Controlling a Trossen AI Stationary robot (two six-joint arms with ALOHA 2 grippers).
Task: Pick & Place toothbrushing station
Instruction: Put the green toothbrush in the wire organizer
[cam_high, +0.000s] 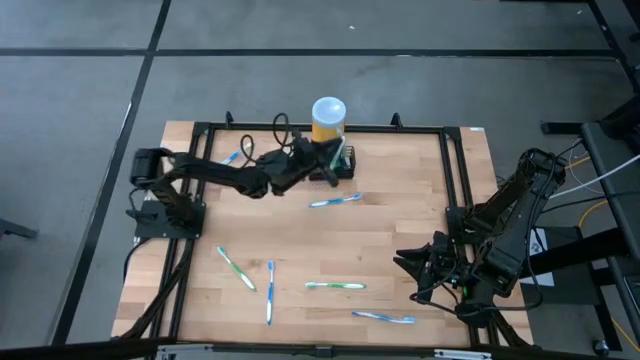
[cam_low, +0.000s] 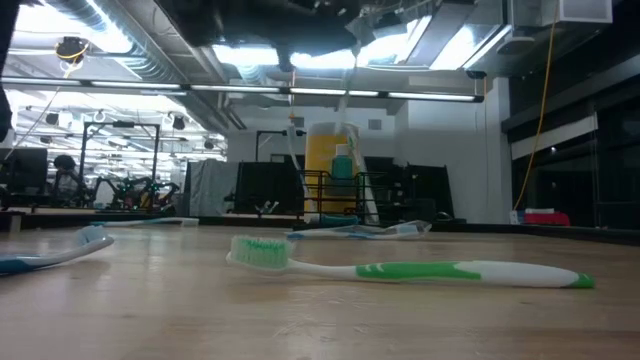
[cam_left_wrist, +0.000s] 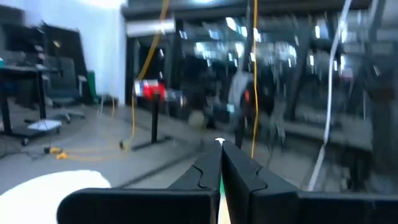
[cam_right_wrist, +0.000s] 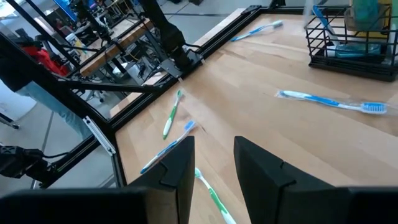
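The black wire-mesh holder (cam_high: 343, 170) stands at the table's far side, just in front of a yellow cylinder with a white top (cam_high: 329, 118). It also shows in the low view (cam_low: 322, 198) and the right wrist view (cam_right_wrist: 345, 43). My left gripper (cam_high: 322, 158) reaches level from the left to just above the holder, shut on a green-and-white toothbrush (cam_high: 341, 154). My right gripper (cam_high: 425, 265) waits open and empty near the table's right near corner. My left gripper pinches the toothbrush's handle (cam_left_wrist: 219, 186) between its two shut fingers. The fingers come level from the table's left and lie across the brush. The brush hangs near upright (cam_low: 346, 100) over the holder; whether its lower end touches the holder I cannot tell.
Loose toothbrushes lie on the wood: a blue one (cam_high: 335, 201) just near of the holder, a blue one (cam_high: 232, 157) at the far left, and green (cam_high: 237, 268), blue (cam_high: 270, 290), green (cam_high: 335, 286) and blue (cam_high: 385, 317) ones along the near side. A black frame rims the table.
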